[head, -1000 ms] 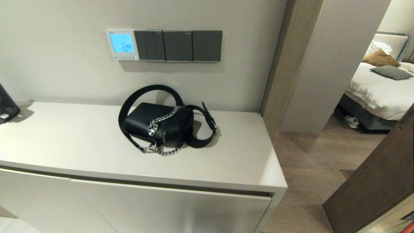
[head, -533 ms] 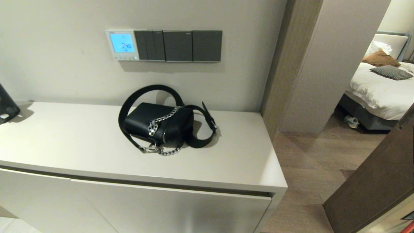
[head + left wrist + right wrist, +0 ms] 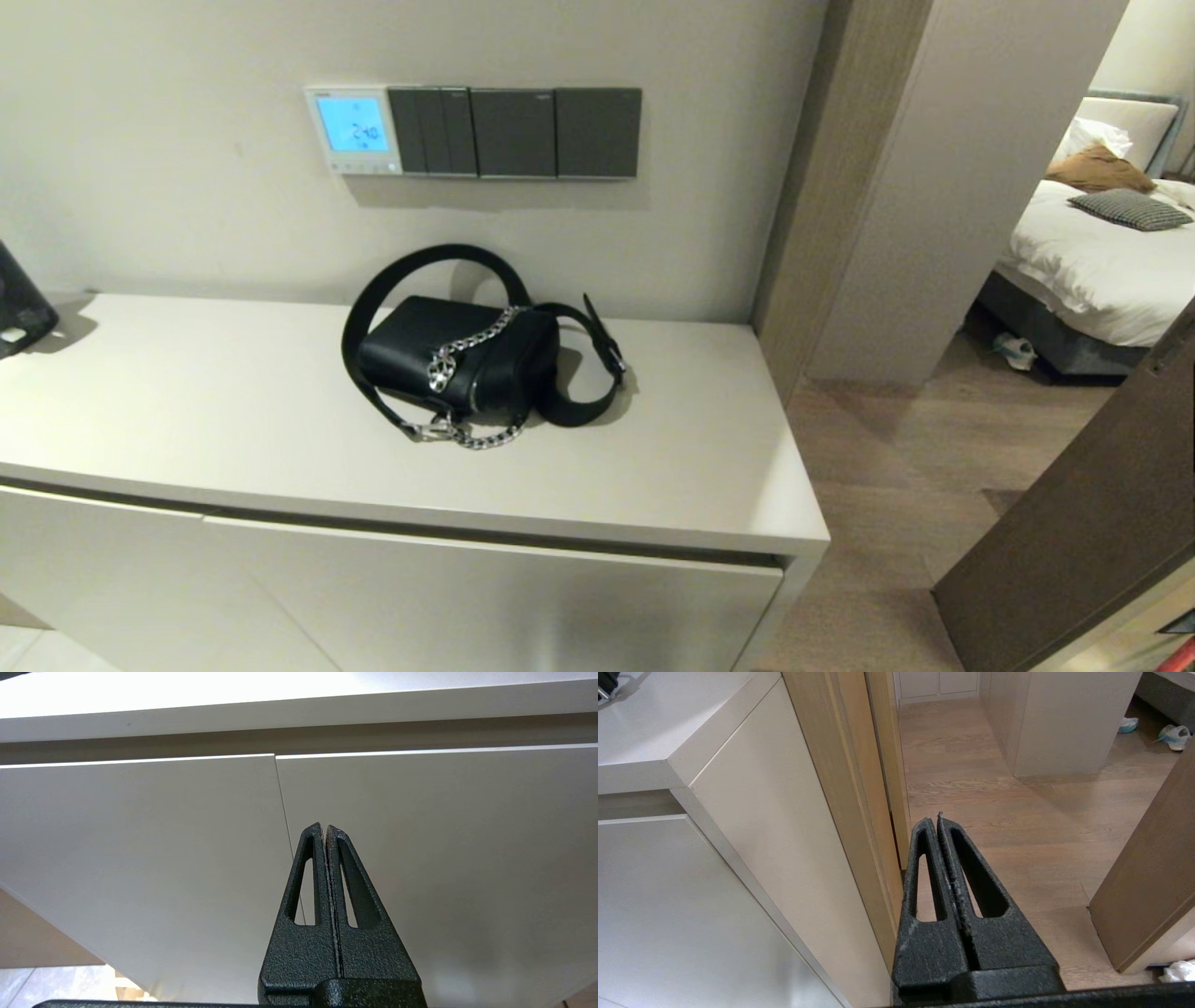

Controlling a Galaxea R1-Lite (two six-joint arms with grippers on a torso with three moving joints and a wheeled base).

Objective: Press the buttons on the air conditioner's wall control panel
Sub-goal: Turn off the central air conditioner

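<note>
left gripper (image 3: 325, 826) closed, low before cabinet doors (image 3: 187, 858); right gripper (image 3: 938, 817) closed over floor (image 3: 1017, 826).

Neither arm reaches into the head view. The left gripper (image 3: 325, 828), a pair of black, rough-textured plastic fingers, each a tapering wedge with a long slot through it, shows only in the left wrist view, its two fingers pressed flat together along their whole length with nothing between them. The right gripper (image 3: 938, 820), of the same black slotted make, shows only in the right wrist view, likewise closed tip to base and empty, held low.
</note>
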